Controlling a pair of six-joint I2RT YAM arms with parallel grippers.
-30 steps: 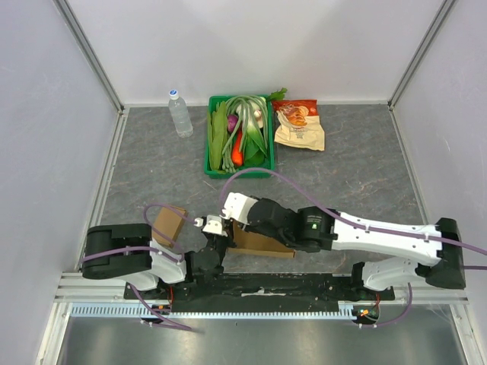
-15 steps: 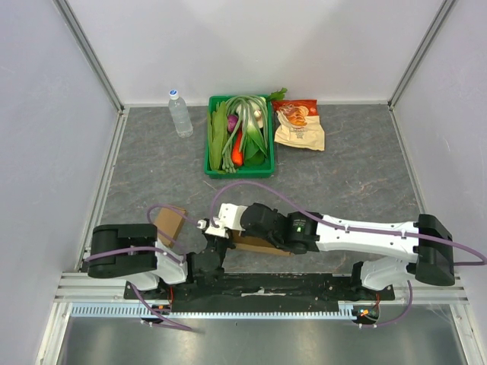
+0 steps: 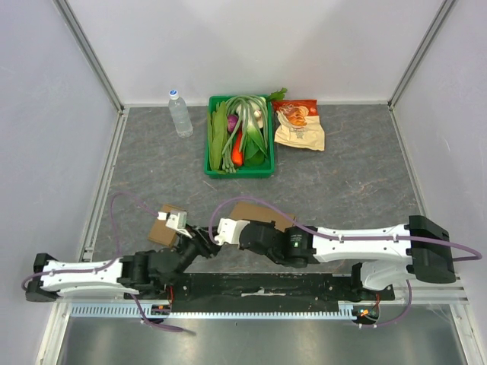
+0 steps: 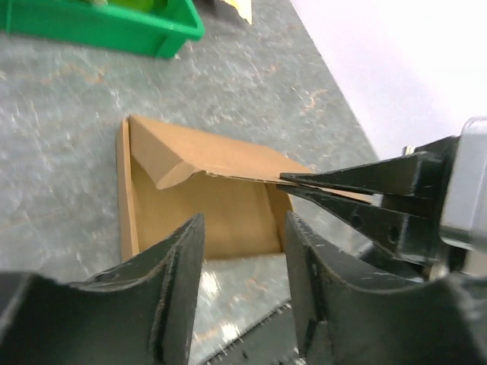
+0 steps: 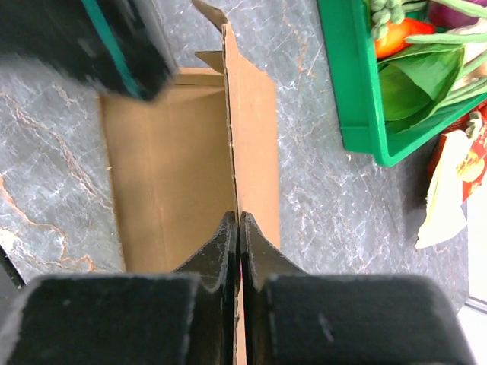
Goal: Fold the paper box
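The brown paper box [image 3: 257, 214] lies open on the grey table near the front edge, partly covered by the right arm. In the left wrist view the paper box [image 4: 205, 205] shows one folded-in flap and raised walls. My right gripper [image 5: 239, 222] is shut on the edge of the paper box's lid flap, and it reaches in from the right [image 3: 212, 231]. My left gripper [image 4: 243, 255] stands open just short of the box's near edge with nothing between its fingers; from above, the left gripper [image 3: 198, 240] sits by the box's left part.
A green tray [image 3: 209, 144] of vegetables stands at the back middle. A water bottle [image 3: 180, 113] is left of it and a snack bag [image 3: 299, 126] is right of it. The black base rail [image 3: 259, 285] runs along the near edge.
My left gripper has opened and let go of the box, and its arm has swung out to the left. My right gripper has shut on the box's lid flap.
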